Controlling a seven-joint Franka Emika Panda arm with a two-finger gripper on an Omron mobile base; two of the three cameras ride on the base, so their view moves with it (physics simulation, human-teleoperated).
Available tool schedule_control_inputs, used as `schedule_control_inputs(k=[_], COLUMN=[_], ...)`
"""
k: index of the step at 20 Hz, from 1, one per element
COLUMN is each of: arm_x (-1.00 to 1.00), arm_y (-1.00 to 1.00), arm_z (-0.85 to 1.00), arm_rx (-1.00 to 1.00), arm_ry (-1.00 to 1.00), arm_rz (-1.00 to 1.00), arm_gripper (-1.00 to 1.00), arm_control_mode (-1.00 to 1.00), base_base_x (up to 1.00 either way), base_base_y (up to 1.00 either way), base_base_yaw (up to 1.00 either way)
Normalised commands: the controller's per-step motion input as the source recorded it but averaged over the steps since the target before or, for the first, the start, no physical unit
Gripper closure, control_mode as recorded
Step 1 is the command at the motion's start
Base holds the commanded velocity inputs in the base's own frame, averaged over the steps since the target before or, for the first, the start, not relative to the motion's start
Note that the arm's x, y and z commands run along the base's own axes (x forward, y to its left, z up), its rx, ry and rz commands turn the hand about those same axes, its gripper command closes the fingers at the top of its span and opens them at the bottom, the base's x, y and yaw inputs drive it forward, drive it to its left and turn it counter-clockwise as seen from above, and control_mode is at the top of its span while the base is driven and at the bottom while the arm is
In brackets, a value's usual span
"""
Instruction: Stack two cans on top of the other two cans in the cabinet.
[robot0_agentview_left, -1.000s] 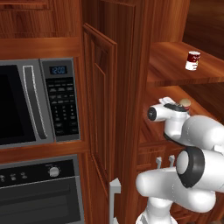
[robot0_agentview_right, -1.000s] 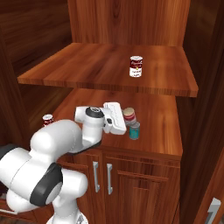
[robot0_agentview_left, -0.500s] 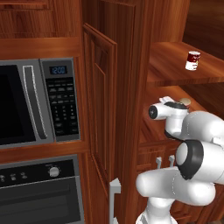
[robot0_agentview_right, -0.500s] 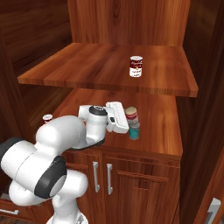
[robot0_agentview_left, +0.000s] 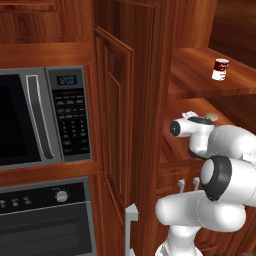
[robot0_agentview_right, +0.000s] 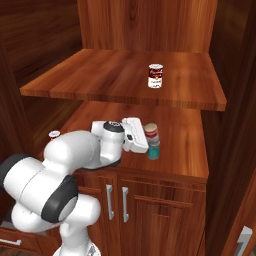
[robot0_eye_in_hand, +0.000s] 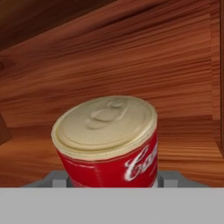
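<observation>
While I'm reaching across the lower shelf of the cabinet (robot0_agentview_right: 200, 165), my claw (robot0_agentview_right: 150, 139) has the red can (robot0_agentview_right: 151, 132) clamped between its fingers, and that can is still in the air by the teal can (robot0_agentview_right: 153, 151) near the front of the shelf. From the right base view the two look lined up as one little tower, though the red one is not yet resting on the teal one. On the hand view the red can (robot0_eye_in_hand: 107, 142) sits dead centre, pale lid up and slightly tilted toward the camera (white script on the red side, cut off at the bottom), with wood grain behind it.

Up on the higher shelf the soup-style can (robot0_agentview_right: 156, 76) stands alone, upright, dark red over white, well apart from everything else. It shows from the left base view too (robot0_agentview_left: 220, 69). The white can with the red band (robot0_agentview_right: 54, 135) is at the far left of the lower shelf, half hidden behind my arm.

Off to the left the panelled door (robot0_agentview_left: 114, 130) hangs open, next to the microwave (robot0_agentview_left: 40, 120) and the oven (robot0_agentview_left: 45, 220) under it.
</observation>
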Motion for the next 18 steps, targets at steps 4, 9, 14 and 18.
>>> schedule_control_inputs(k=[4, 9, 14, 18], arm_x=[0.1, 0.08, 0.0, 0.0], arm_y=[-0.02, -0.01, -0.06, -0.06], arm_z=[-0.09, -0.06, -0.13, -0.19], arm_rx=[0.0, 0.0, 0.02, 0.03], arm_ry=[0.0, 0.0, 0.0, 0.0], arm_rz=[0.0, 0.0, 0.0, 0.0], arm_gripper=[1.0, 1.0, 1.0, 1.0], arm_control_mode=[-1.0, -1.0, -1.0, -1.0], base_base_x=[0.0, 0.0, 0.0, 0.0], base_base_y=[0.0, 0.0, 0.0, 0.0], base_base_yaw=[0.0, 0.0, 0.0, 0.0])
